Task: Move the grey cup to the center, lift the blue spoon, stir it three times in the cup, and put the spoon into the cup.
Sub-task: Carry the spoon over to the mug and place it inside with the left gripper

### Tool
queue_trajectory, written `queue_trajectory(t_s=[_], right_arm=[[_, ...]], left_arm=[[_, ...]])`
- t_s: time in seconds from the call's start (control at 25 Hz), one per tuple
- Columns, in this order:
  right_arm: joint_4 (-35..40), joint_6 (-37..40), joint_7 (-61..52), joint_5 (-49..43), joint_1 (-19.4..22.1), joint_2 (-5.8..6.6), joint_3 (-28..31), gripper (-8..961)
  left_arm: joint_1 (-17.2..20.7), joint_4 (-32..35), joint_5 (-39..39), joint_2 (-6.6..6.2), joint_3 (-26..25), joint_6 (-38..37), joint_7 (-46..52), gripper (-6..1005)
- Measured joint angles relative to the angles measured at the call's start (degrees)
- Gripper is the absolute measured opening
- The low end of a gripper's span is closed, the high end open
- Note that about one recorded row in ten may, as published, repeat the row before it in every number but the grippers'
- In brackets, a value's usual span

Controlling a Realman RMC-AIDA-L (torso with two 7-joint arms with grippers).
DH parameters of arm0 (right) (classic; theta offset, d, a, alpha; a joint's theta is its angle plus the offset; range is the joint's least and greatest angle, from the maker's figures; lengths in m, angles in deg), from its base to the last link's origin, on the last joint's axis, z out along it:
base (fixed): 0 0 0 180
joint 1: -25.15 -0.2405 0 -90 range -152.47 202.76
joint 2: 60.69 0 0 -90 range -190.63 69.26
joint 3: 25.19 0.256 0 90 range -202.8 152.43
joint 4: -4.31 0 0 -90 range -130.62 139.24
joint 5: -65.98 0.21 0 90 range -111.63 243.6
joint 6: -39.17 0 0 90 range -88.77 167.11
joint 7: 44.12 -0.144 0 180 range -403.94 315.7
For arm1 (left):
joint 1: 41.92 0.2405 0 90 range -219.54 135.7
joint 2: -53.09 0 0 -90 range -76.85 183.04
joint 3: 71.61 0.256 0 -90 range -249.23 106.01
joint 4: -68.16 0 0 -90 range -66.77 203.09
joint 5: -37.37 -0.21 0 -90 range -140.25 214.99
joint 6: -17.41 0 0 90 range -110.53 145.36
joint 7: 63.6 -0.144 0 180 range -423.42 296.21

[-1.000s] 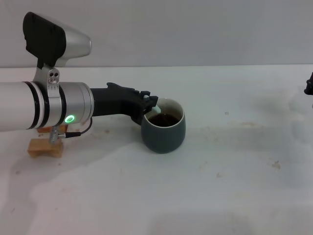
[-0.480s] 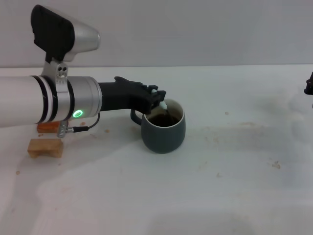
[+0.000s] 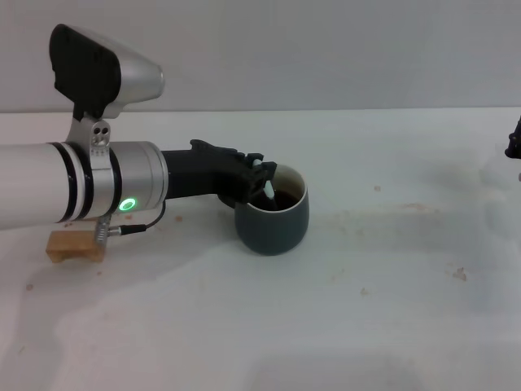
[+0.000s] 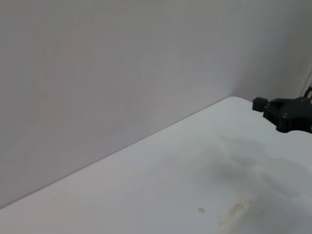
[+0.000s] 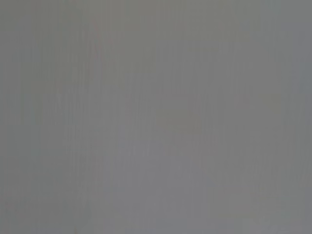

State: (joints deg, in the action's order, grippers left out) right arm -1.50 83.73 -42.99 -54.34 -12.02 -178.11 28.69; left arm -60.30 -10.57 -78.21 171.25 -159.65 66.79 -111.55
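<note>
The grey cup (image 3: 273, 226) stands on the white table near the middle, with dark liquid inside. My left gripper (image 3: 259, 172) reaches in from the left and sits over the cup's left rim. It is shut on the pale handle of the blue spoon (image 3: 267, 181), which points down into the liquid. The cup's handle is hidden behind the gripper. My right gripper (image 3: 514, 140) is parked at the far right edge of the table. It also shows in the left wrist view (image 4: 286, 113).
A tan wooden block (image 3: 75, 245) lies on the table at the left, partly under my left arm. The white table (image 3: 383, 293) has faint stains right of the cup. A plain wall runs behind.
My left gripper with the spoon shifted slightly right at the cup's rim. The cup has stayed put.
</note>
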Motion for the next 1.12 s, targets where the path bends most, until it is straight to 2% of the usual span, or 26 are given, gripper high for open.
queue_trajectory(t_s=[0.32,0.6,0.84,1.12], right_arm=[[-0.1,0.0,-0.1,0.0,0.1,-0.04,-0.2,33],[-0.1,0.0,-0.1,0.0,0.1,-0.08,0.0,32],[0.0,-0.2,-0.1,0.0,0.2,-0.09,0.1,32],[0.1,-0.2,-0.1,0.0,0.2,-0.09,0.1,32]], left_arm=[[-0.3,1.4,-0.4,-0.05,-0.4,-2.6,-2.5,187],[-3.8,5.0,-0.1,-0.02,-0.4,-3.9,-3.7,188],[-5.6,4.7,0.2,0.35,1.3,-3.9,-3.8,187],[-4.1,3.4,1.7,0.28,2.1,-3.3,-3.4,185]])
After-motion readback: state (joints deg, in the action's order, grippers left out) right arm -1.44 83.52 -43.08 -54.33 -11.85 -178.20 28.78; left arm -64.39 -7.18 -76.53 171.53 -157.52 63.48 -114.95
